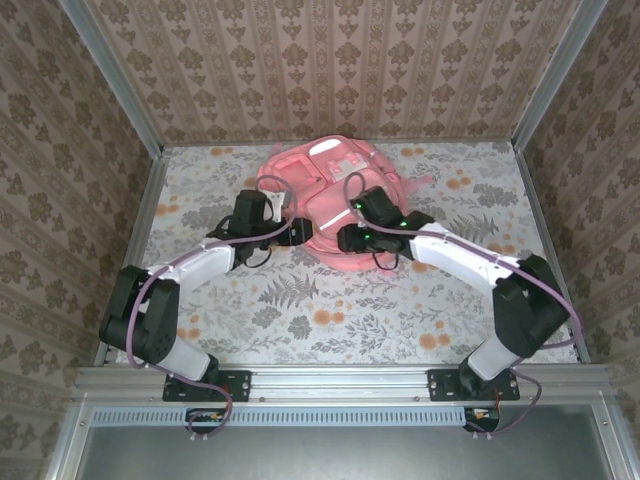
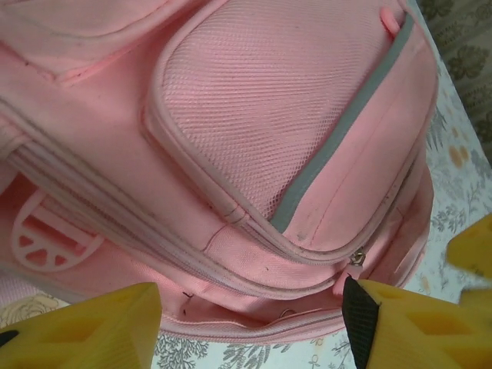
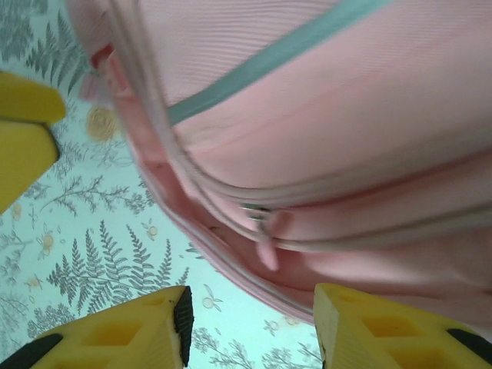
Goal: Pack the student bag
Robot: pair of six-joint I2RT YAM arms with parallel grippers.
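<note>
Student bag (image 1: 328,185) lies flat on the flower-print table (image 1: 300,300), front side up, with its white patch (image 1: 347,160) on the half away from the arms. Left gripper (image 1: 292,232) sits at the bag's near-left edge. Seen from the left wrist, the left gripper (image 2: 250,319) has its yellow fingers (image 2: 92,330) spread apart. Nothing is between them but bag fabric and a strip of table just below the bag's seam, so it is open and holding nothing. Above the gap is the bag's front pocket (image 2: 269,92) with a grey stripe (image 2: 346,127), and a zip slider (image 2: 356,257) sits close to the right-hand finger (contact cannot be judged). Right gripper (image 1: 352,238) sits at the bag's near-right edge. In its wrist view the right gripper (image 3: 250,327) is also parted, its fingers (image 3: 115,334) just under the bag's lower seam. A pink zip pull (image 3: 267,252) hangs from the bag above the gap and is not clamped.
</note>
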